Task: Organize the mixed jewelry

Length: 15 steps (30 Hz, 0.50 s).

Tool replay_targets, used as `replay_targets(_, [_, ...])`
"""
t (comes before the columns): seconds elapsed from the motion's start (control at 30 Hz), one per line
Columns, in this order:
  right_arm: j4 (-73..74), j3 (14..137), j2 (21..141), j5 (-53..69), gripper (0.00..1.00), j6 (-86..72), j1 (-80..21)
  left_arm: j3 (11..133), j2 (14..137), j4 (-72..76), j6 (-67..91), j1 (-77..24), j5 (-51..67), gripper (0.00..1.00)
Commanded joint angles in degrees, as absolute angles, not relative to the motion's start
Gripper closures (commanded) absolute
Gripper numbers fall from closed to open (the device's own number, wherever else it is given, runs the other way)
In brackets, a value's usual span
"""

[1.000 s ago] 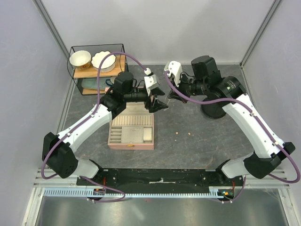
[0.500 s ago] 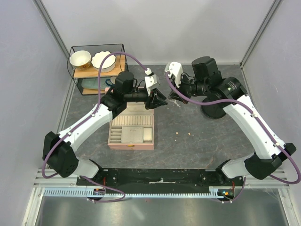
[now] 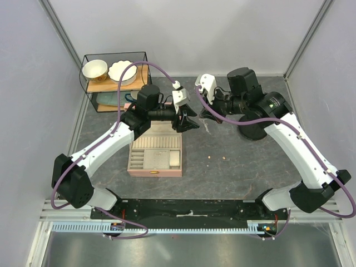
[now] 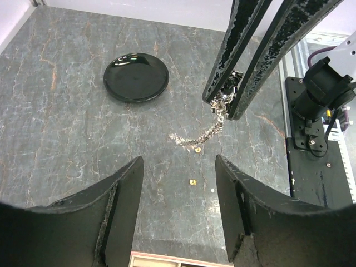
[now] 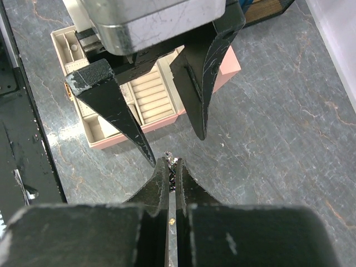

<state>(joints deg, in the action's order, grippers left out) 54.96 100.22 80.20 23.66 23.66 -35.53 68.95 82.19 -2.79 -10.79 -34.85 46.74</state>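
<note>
Facing your left gripper (image 5: 176, 150) over the table (image 4: 61, 144), your right gripper (image 4: 225, 108) pinches the silvery chain (image 4: 213, 128), its tail dangling in the air (only the left wrist view shows that). Your left jaws stand apart, empty.

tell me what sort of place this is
Most likely a robot lab test cell, not a home: a left arm and right arm bolted to a black rail at the table edge, plain panel walls boxing it in, and staged props like a pink jewelry box and a wire shelf.
</note>
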Motion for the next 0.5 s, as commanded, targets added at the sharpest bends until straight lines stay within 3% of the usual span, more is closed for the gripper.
replay_targets(0.0, [54.0, 100.1, 78.3, 24.0, 1.0, 23.7, -35.9, 70.4, 81.6, -0.4, -11.1, -35.2, 49.2, 0.38])
replay_targets(0.47, [53.9, 100.1, 78.3, 24.2, 1.0, 23.6, -35.9, 70.8, 82.2, -0.3, -10.7, -35.5, 47.4, 0.37])
